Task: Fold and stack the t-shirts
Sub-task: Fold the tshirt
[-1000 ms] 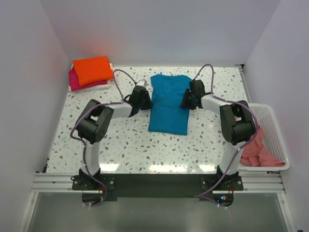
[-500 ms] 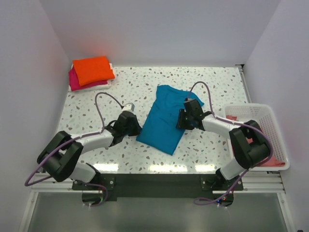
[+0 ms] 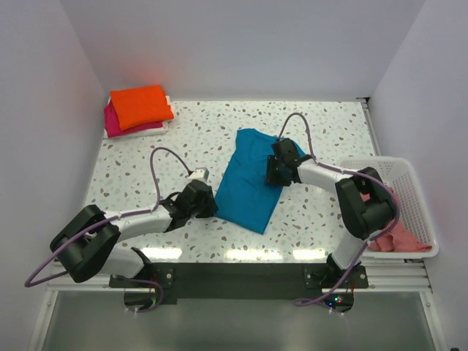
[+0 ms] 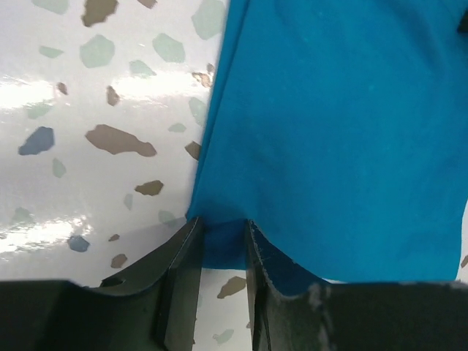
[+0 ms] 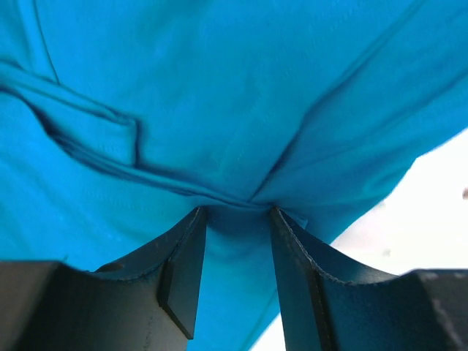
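Observation:
The teal blue t-shirt (image 3: 248,179) lies partly folded and tilted in the middle of the table, collar end to the back. My left gripper (image 3: 207,205) is part open at its near left corner (image 4: 223,245), low at the table. My right gripper (image 3: 273,170) is part open over a bunched fold at its right edge (image 5: 235,219). The bright orange t-shirt (image 3: 139,104) lies folded on the magenta pink one (image 3: 118,129) at the back left. The salmon pink t-shirt (image 3: 391,230) hangs crumpled in the basket.
A white mesh basket (image 3: 413,186) stands at the table's right edge, beside the right arm. White walls close in the left, back and right. The speckled tabletop (image 3: 329,139) shows around the teal shirt.
Both grippers have dragged the teal shirt from the back middle toward the near edge and turned it askew. In the last half second the right gripper moved back and left a little.

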### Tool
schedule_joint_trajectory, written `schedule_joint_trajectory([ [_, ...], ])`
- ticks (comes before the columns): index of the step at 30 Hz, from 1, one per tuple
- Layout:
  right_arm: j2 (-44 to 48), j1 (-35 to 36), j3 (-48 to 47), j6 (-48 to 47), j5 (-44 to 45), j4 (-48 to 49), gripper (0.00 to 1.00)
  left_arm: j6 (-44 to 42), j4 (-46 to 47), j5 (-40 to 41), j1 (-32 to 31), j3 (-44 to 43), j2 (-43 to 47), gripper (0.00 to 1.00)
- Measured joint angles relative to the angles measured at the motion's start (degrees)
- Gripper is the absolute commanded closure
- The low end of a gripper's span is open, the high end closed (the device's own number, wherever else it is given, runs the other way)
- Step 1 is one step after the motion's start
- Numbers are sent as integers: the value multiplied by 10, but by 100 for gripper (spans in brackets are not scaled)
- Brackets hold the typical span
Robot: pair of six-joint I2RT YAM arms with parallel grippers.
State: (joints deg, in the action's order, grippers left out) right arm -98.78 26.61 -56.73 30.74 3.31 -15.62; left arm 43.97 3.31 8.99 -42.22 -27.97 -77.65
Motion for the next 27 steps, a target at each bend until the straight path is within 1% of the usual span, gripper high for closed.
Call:
schedule_joint_trajectory([
  [6, -59, 1, -70, -14, -1, -3, 56, 16, -1, 26, -70, -1, -6, 73],
  [9, -85, 5, -104, -21, -2, -2, 56, 36, -3, 38, -107, -1, -7, 74],
  [11, -90, 9, -110, -23, -1, 0, 55, 48, -8, 46, -123, -2, -7, 74],
  [15, -82, 15, -105, -22, 5, -7, 44, 65, -37, 52, -134, -3, 8, 69],
  [16, -73, 15, -100, -21, 11, -14, 37, 66, -53, 54, -134, -3, 16, 64],
  [18, -41, 16, -82, -18, 23, -37, 32, 65, -87, 57, -134, -5, 35, 57],
  [19, -18, 16, -73, -17, 30, -51, 30, 64, -106, 59, -134, -7, 46, 51],
  [22, 68, 16, -49, -10, 43, -80, 31, 64, -151, 60, -134, -12, 85, 44],
  [24, 132, 16, -29, -3, 45, -81, 32, 64, -164, 58, -134, -12, 107, 43],
  [25, 158, 16, -17, 1, 43, -80, 34, 65, -168, 54, -133, -12, 116, 43],
  [26, 198, 16, 7, 8, 36, -77, 39, 65, -171, 49, -133, -12, 120, 43],
  [27, 211, 16, 17, 10, 33, -78, 41, 65, -174, 46, -133, -12, 123, 42],
])
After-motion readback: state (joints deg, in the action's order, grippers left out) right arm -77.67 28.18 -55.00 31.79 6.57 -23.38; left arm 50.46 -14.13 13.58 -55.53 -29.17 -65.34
